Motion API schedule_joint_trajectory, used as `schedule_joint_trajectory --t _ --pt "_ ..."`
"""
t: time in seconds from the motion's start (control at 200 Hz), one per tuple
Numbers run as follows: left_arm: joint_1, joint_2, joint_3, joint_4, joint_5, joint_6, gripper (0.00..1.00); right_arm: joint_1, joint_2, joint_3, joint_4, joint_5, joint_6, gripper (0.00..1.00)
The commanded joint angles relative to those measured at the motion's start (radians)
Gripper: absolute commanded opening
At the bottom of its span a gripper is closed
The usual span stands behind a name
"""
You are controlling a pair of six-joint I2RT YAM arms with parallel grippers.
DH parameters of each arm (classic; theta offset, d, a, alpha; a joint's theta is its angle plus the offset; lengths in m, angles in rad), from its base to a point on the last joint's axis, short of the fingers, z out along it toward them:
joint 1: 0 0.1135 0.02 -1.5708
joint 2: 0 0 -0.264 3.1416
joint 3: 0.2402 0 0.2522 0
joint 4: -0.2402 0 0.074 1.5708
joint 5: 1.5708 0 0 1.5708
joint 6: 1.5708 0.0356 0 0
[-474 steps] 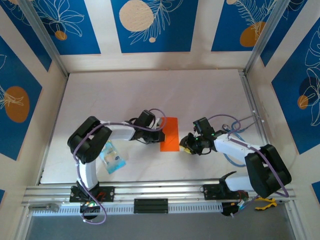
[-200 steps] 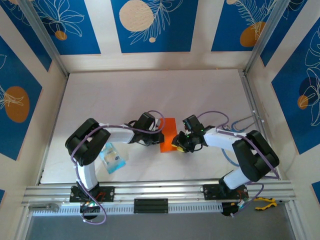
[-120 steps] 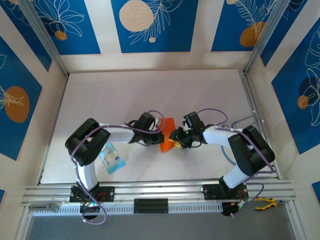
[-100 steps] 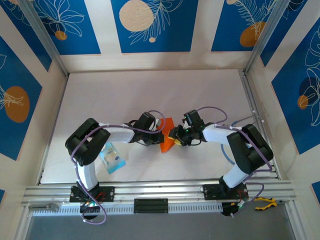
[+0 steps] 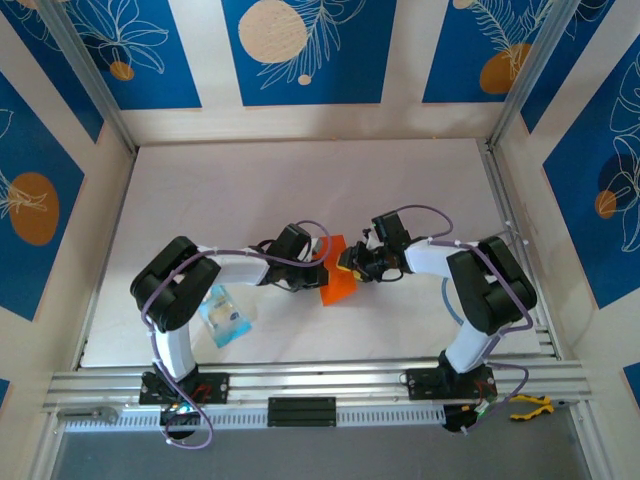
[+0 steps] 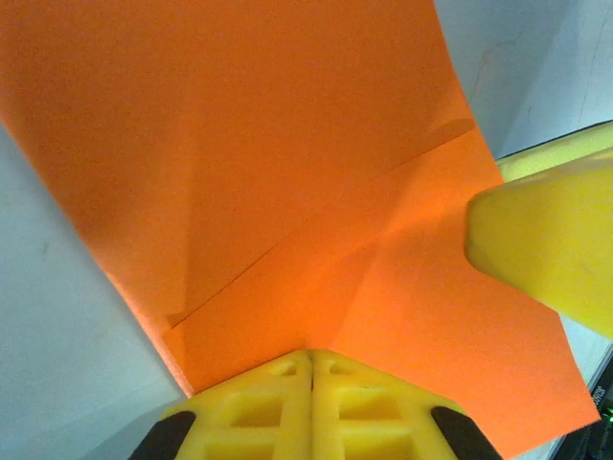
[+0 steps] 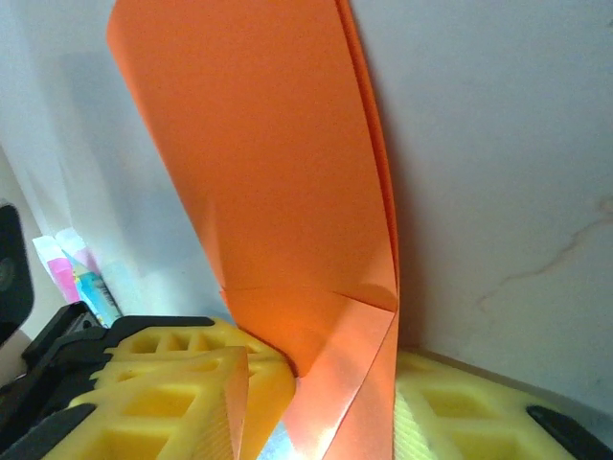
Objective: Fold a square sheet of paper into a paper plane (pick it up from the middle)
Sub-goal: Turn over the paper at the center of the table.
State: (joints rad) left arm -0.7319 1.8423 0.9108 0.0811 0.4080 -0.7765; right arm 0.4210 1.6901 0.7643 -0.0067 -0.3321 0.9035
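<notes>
Where the two arms meet near the middle of the table [image 5: 300,190], seen from above, the orange paper [image 5: 340,280] sits between them with its right side lifted off the surface. The left gripper [image 5: 318,272] is at the paper's left edge. The right gripper [image 5: 350,264] is at the raised right side, close to the other gripper. A small blue and clear plastic packet [image 5: 226,315] lies on the table just beside the left arm's elbow, well apart from the paper.

From the left wrist, the paper [image 6: 249,144] spreads away from the left gripper [image 6: 311,369]. Its two yellow fingers [image 6: 239,412] are pressed tight together, with the near edge of the paper clamped between their tips. A straight crease runs slantwise across the sheet, and a folded flap lies on the near side of it. One yellow finger of the right gripper [image 6: 546,254] sits over the right part of the paper. Bare table [image 6: 57,364] shows at the lower left.

From the right wrist, the paper [image 7: 268,163] rises at a tilt from between the two yellow fingers [image 7: 182,393] of the right gripper [image 7: 340,402]. A doubled layer runs along its right edge, and a fold line crosses it low down. The fingers stand apart, one on each side of the paper and close against it. I cannot tell whether they squeeze it. The pale table [image 7: 498,144] lies behind.
</notes>
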Motion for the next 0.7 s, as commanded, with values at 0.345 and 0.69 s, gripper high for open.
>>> schedule_joint_trajectory --t 0.345,0.69 --pt "-0.005 -0.028 0.034 -0.043 0.007 0.031 0.09 -0.036 0.048 -0.017 0.1 -0.087 -0.037 0.25" --pt "0.015 -0.142 0.035 -0.068 -0.005 0.073 0.21 -0.041 -0.025 -0.053 0.136 -0.088 -0.064 0.11"
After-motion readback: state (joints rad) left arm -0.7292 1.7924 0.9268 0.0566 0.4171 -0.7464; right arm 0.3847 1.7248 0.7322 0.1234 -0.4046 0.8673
